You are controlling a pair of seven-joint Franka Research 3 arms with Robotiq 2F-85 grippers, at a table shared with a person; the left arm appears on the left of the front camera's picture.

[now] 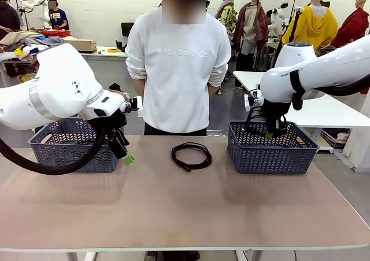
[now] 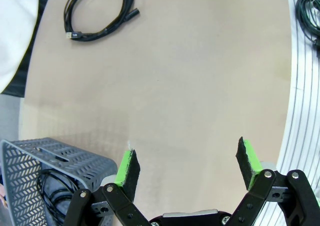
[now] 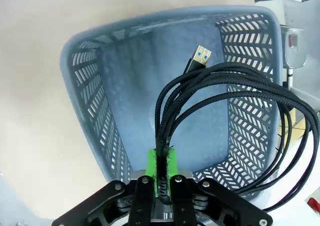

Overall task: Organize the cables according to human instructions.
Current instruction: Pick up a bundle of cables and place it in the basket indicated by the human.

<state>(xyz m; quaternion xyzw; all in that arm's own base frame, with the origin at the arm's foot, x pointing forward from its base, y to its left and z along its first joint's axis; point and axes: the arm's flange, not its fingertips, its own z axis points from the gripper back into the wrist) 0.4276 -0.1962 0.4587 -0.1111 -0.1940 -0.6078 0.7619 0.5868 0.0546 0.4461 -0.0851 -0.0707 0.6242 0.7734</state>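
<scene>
Right fingers (image 3: 150, 171) pinch a coiled cable (image 3: 220, 85) above the right basket (image 3: 80, 85); loose loops could snag its rim on release; left fingers (image 2: 127, 168) stand wide, empty.

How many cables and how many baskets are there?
Cables: 3, the table cable, the left-basket cable and the held cable pinched in the right end effector
Baskets: 2, the left basket and the right basket
Total: 5
</scene>
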